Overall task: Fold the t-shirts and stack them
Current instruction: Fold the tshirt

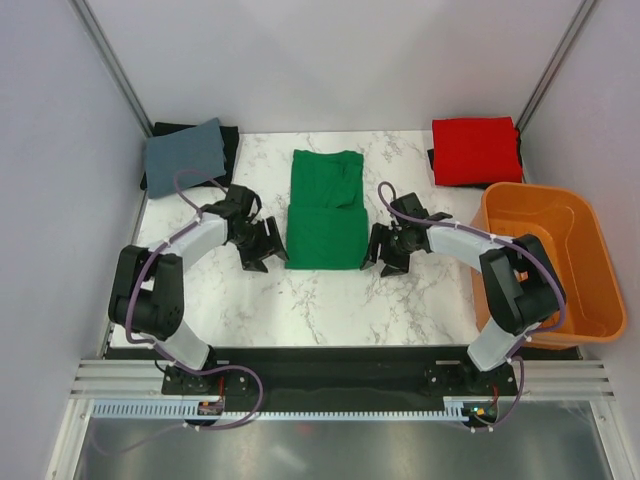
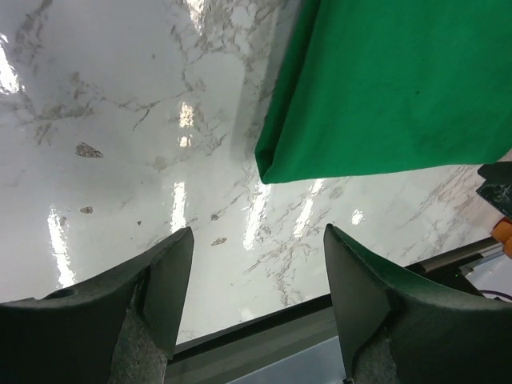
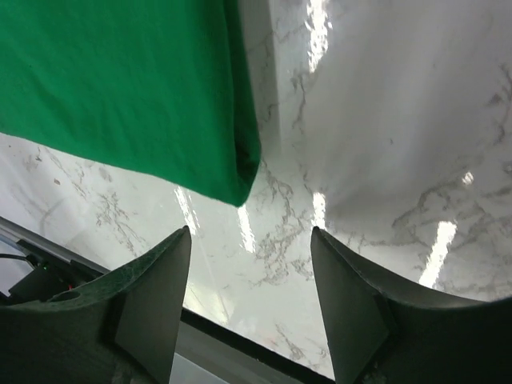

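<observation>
T-shirts lie in three places on the marble table. The green t-shirt sits flat on the stone, folded into a tall rectangle. Its long axis runs from the arms' side straight away toward the back wall. The end nearer the arms is smooth with a straight edge, while the far end is rumpled. I cannot tell which end holds the collar.

The left gripper is just left of that shirt's near left corner, its jaws spread and holding nothing. In the left wrist view the green corner lies ahead of the open gripper, with bare marble between them. The right gripper mirrors it just right of the near right corner, jaws likewise apart and empty. The right wrist view shows a doubled fold edge on the cloth, clear of the gripper.

Far and right of the green shirt lies the red t-shirt, folded, its long axis running side to side. An orange basket stands well to the right of the green shirt, and a grey t-shirt lies far and left of it.
</observation>
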Motion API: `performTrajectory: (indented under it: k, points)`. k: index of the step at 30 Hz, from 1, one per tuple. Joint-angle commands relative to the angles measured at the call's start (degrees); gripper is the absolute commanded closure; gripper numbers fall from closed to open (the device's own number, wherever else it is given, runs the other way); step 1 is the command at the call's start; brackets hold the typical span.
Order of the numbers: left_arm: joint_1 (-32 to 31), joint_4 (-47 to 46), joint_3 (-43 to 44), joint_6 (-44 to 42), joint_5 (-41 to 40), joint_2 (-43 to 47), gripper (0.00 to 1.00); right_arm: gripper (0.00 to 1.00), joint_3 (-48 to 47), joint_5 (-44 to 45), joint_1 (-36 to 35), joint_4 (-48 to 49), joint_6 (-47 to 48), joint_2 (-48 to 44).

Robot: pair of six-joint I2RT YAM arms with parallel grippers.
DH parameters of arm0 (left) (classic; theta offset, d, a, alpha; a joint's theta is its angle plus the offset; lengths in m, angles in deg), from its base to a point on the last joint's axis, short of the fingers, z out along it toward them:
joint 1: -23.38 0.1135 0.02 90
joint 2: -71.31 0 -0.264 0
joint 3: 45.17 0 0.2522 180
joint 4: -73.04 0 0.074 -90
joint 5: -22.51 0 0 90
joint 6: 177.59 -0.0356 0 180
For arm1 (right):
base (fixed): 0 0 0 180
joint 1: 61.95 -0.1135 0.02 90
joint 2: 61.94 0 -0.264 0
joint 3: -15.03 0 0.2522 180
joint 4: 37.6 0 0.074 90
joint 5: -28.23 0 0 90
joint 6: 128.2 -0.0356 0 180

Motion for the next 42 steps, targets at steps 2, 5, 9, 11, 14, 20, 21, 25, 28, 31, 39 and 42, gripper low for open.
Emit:
performTrajectory:
  k: [2,5,9,11,14,20,21,25,28,31,39,42]
  points:
    - [-0.2,-10.4,-3.7,4.5,4.7,2.3,0.27,0.32,-1.2,-1.4,0.0,9.4,-1.1,2.8]
    - [-0.4,-12.3,-4.4,5.0,5.4,1.6,0.27,0.33,-1.3,-1.5,0.0,11.3,-1.8,4.4]
    - [-0.6,-13.7,-4.4,4.9,5.4,-0.8,0.27,0.44,-1.1,-1.3,0.0,11.7,-1.4,6.3]
    - [-0.8,-14.6,-4.6,4.9,5.6,-1.9,0.27,0.53,-0.6,-1.4,0.1,12.4,-1.3,6.8]
    - [-1.8,-15.9,-5.4,5.4,5.2,-3.5,0.3,0.67,-0.4,-1.7,0.1,12.9,-1.2,7.8]
    - [-4.0,-18.0,-6.7,7.0,2.3,-5.4,0.43,0.84,-0.9,-2.1,0.1,13.0,-0.4,9.3]
    - [-4.3,-18.2,-7.1,7.2,1.8,-5.6,0.46,0.88,-1.0,-2.2,0.1,12.9,-0.3,9.5]
    - [-4.4,-18.7,-6.9,8.3,0.1,-6.9,0.94,1.0,-1.1,-2.8,0.2,12.9,0.1,9.5]
    - [-4.6,-18.8,-7.1,8.5,-1.1,-5.3,0.98,1.0,-0.6,-3.1,0.2,12.8,0.2,8.4]
    - [-4.7,-18.2,-7.4,8.2,-1.2,-1.9,0.98,1.0,-0.1,-3.1,0.4,11.9,0.5,6.3]
    - [-6.3,-12.5,-10.3,9.1,-3.1,10.6,0.98,1.0,3.1,-3.9,0.3,9.3,1.0,-1.5]
    - [-8.2,-10.4,-12.7,10.7,-3.1,16.3,0.98,1.0,4.9,-4.0,0.2,7.3,0.9,-5.6]
